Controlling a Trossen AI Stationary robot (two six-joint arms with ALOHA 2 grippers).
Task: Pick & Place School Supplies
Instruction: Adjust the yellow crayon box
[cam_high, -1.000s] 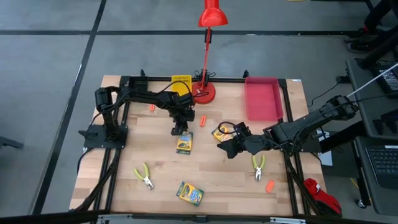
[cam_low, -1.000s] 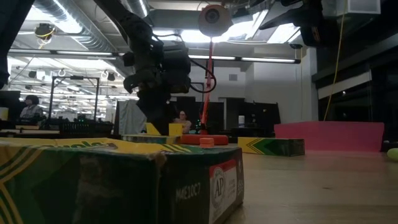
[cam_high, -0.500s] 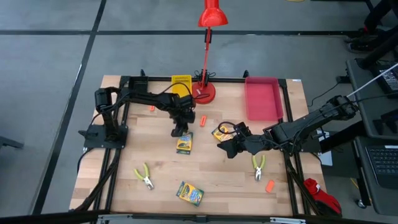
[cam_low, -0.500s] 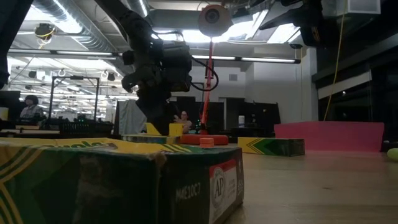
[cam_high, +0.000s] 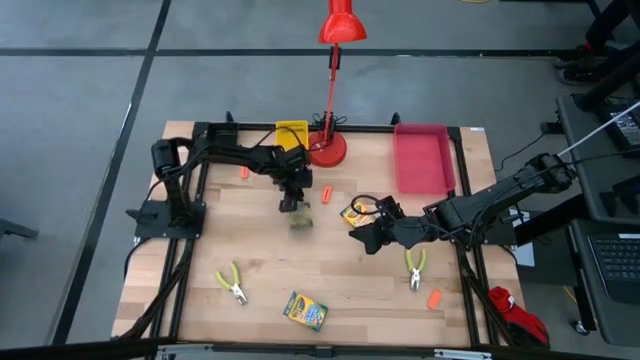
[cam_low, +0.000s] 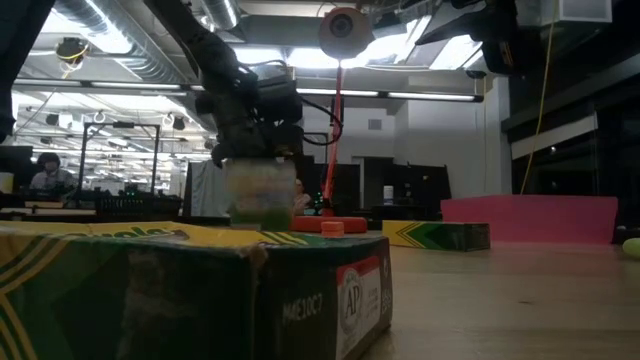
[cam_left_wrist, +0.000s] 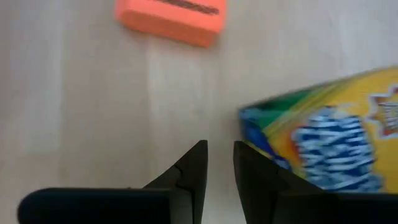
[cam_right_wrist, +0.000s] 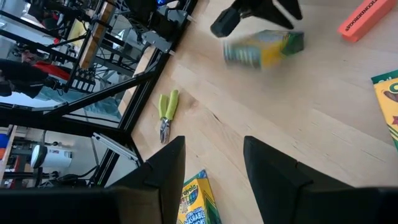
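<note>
left end effector (cam_high: 293, 203) not gripping crayon box (cam_high: 299, 219), box tipping loose just below, off table (cam_high: 200, 300).

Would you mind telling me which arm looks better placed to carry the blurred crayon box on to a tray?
The left arm, probably. Its claw sits right at the crayon box, which appears lifted in the low view, with the pink tray off to the right. The right claw hangs open, empty, beside another box.

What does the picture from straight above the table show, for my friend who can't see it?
The left gripper is empty, close to a loose crayon box above a wooden table. The right gripper waits open beside another crayon box, with a red lamp behind.
</note>
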